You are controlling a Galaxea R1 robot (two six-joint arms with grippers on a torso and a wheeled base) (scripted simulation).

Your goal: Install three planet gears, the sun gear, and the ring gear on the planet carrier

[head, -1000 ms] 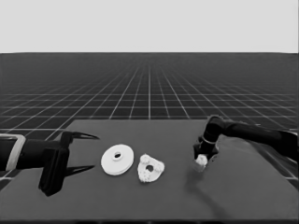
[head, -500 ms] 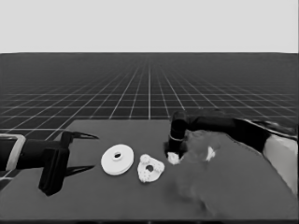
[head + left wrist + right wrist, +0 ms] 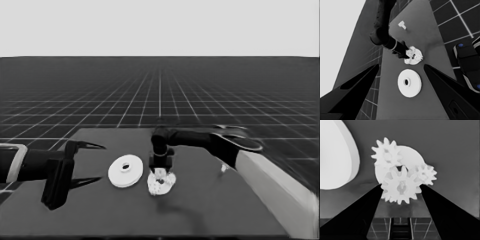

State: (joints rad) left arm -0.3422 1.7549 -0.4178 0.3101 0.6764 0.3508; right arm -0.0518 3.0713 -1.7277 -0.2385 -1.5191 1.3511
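The right gripper (image 3: 401, 188) holds a toothed white gear (image 3: 400, 187) between narrow fingers over the flat smaller round part (image 3: 413, 157); left fingers (image 3: 85, 146) spread wide.

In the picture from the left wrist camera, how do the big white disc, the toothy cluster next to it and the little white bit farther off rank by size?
1. Larger round part.
2. Smaller round part, carrying gears, with the right gripper at it.
3. Thin white piece, though it lies farthest from the camera, so its smallness is partly distance.

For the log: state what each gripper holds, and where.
Right gripper: a gear, pinched at its toothed rim over the smaller round part. Left gripper: nothing.
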